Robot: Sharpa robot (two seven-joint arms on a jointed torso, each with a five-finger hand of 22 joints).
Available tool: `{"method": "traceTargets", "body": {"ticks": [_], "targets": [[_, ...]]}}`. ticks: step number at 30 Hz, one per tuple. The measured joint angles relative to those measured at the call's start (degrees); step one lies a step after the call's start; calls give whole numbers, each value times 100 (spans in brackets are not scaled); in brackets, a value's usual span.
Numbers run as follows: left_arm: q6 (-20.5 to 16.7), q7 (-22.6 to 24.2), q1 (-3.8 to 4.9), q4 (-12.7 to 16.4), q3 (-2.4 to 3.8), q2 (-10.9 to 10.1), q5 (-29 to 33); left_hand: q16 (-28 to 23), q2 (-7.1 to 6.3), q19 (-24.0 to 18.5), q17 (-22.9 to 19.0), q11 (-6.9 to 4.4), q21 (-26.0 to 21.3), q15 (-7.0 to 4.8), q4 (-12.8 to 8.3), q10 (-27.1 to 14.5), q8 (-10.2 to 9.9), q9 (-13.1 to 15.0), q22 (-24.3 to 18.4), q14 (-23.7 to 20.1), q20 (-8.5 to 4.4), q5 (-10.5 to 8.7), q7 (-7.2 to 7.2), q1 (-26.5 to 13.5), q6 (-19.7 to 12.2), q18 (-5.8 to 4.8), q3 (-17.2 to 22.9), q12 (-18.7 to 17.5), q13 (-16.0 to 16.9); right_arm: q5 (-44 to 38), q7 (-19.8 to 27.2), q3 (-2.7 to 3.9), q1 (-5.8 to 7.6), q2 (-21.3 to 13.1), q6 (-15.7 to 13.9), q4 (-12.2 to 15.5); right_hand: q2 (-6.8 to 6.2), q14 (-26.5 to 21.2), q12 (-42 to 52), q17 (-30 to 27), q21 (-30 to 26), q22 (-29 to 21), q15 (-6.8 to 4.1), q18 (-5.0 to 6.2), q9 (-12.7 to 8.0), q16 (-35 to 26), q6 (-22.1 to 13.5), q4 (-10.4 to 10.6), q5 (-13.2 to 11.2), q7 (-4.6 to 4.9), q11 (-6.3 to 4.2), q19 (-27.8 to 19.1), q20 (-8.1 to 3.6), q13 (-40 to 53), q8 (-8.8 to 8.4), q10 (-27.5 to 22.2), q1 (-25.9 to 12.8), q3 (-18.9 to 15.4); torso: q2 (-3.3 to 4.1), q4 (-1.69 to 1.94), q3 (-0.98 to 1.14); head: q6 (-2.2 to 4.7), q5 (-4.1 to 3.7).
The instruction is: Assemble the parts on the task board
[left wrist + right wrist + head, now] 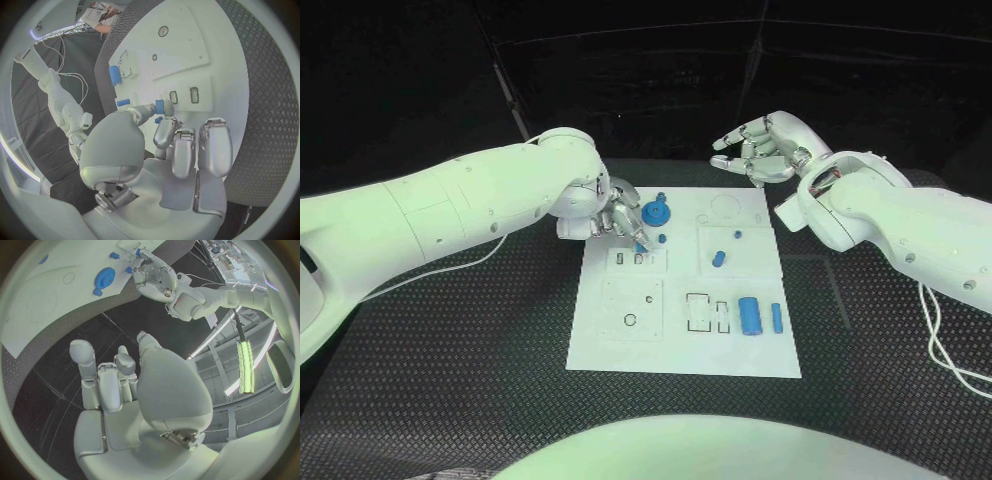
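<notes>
Pinching a small blue part (160, 106), left hand (610, 218); right hand (759, 148) loosely spread, empty.

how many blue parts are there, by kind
gear: 1
large cylinder: 1
slim rod: 1
small pegs lying on the task board: 3
small peg pinched in the left hand: 1
total: 7 (the little knob at the gear's edge is counted with the gear)

Parts (750, 317) on task board (625, 350)
</notes>
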Motion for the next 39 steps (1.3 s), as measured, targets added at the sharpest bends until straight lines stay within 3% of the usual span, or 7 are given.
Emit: {"method": "traceTargets", "body": {"ticks": [20, 39], "targets": [[432, -48, 43, -107, -178, 96, -176, 0, 72, -19, 0, 11, -41, 0, -17, -11, 17, 25, 0, 0, 19, 3, 15, -31, -14, -1, -17, 0, -8, 0, -1, -1, 0, 22, 9, -12, 0, 0, 0, 0, 0, 0, 0, 0, 0, 0, 0, 0, 0, 0, 0, 0, 0, 0, 0, 0, 0, 0, -3, 6, -1, -20, 15], [547, -68, 45, -90, -212, 142, -200, 0, 187, -37, 0, 21, -67, 20, -80, -21, -6, 31, 0, -20, 37, 1, 36, -118, -34, 0, -80, 0, -7, 0, -1, -1, 0, 32, 16, -20, 0, 0, 0, -1, 0, 1, 0, -1, 0, 0, 0, 0, 0, 0, 0, 0, 0, 0, 0, 0, 0, 0, -5, 6, -3, -23, 27]]}}
